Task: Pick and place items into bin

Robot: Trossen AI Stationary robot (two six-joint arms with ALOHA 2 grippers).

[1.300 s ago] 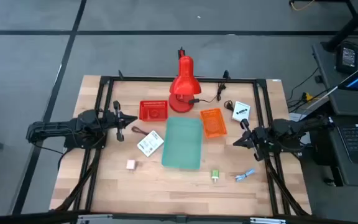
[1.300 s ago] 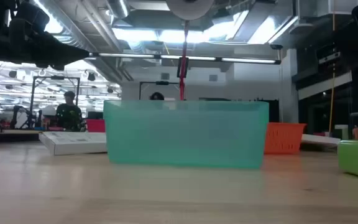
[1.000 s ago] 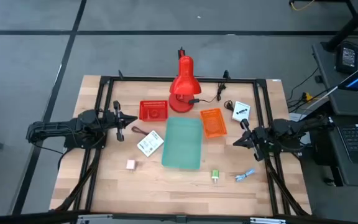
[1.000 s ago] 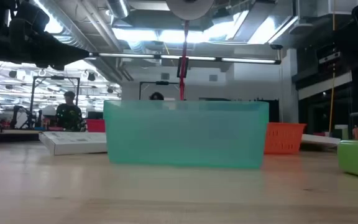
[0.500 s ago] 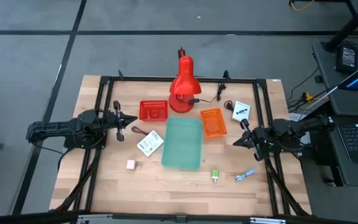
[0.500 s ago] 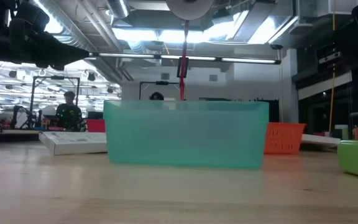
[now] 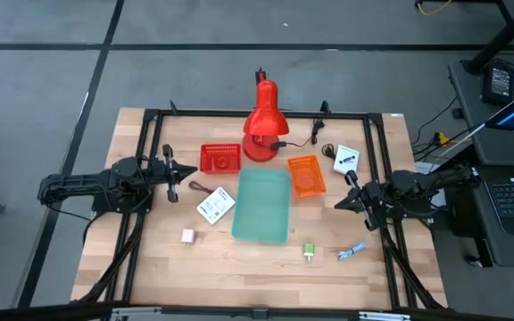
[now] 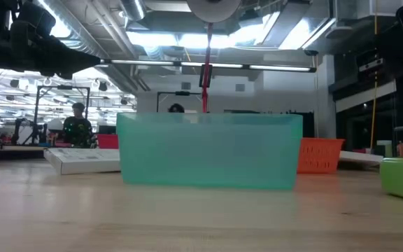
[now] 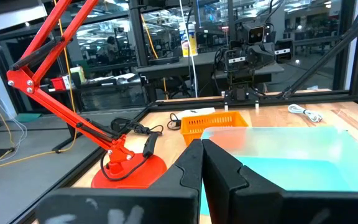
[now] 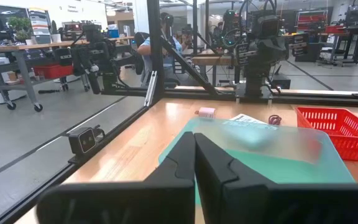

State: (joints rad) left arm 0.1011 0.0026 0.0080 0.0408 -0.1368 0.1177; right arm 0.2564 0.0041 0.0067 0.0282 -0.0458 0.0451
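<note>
Pink cube (image 7: pixel 187 236) near left pincer (image 7: pixel 178 174)

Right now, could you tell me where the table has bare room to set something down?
The near strip of the table, in front of the pink cube, teal bin and green block, lies bare. Crowded: the far side, around the red lamp and the red basket and orange basket.

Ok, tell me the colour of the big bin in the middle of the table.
The bin is translucent teal green, clearest in the low view.

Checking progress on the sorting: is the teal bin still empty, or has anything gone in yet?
Empty. From above, the teal bin shows only its bare floor, and the pink cube and green block lie outside on the table.
</note>
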